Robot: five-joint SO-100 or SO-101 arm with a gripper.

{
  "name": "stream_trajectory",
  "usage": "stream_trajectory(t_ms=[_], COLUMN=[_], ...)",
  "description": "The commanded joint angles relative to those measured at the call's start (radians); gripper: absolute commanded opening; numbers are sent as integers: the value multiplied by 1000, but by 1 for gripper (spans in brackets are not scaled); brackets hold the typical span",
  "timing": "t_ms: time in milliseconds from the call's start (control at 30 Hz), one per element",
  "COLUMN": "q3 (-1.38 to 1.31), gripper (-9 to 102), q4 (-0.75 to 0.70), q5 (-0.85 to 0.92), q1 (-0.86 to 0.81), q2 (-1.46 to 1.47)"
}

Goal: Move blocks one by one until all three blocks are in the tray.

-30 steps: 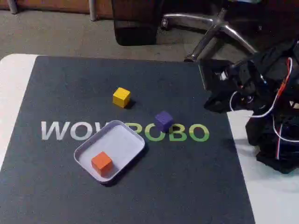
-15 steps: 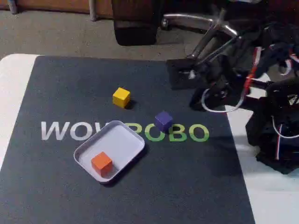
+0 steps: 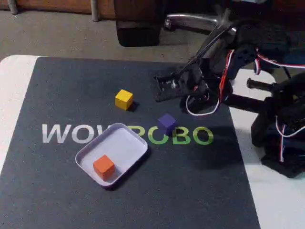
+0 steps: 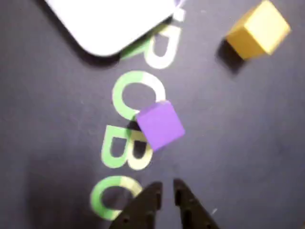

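Observation:
In the fixed view the orange block (image 3: 103,166) lies inside the pale tray (image 3: 127,141) at the mat's lower left. Right of the tray's far corner, on the green lettering, sits the purple block (image 3: 167,123). The yellow block (image 3: 124,99) rests farther back and to the left. My gripper (image 3: 158,91) hovers above the mat, behind the purple block and right of the yellow one. In the wrist view the two dark fingers of my gripper (image 4: 167,187) are almost together with nothing between them. The purple block (image 4: 160,125) lies just ahead of them, the yellow block (image 4: 259,29) at upper right, the tray (image 4: 109,24) at the top.
A dark mat (image 3: 57,95) with WOWROBO lettering covers a white table (image 3: 12,76). The arm's base and wiring (image 3: 281,138) fill the right edge. A chair's metal legs (image 3: 205,26) stand on the floor behind the table.
The arm has reached out from the right edge toward the left, carrying the gripper over the mat to a spot behind the purple block. The blocks and tray have not moved.

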State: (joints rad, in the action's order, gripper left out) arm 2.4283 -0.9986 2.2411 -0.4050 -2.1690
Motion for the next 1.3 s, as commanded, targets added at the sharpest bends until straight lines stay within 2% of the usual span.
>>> stream_trajectory(t_ms=[0,167,433,633,867,967,1267], q3=[-48,-89,-204,-222,-160,-118,-35], gripper=[0,-1,0,0,6,12,14], q4=[38,49,64,115,115,115,117], q5=[80,153,160,209,302,362,423], q1=[-14,-8,51,29,-25,-46,-46], q2=[29,94,236,302,253,207,129])
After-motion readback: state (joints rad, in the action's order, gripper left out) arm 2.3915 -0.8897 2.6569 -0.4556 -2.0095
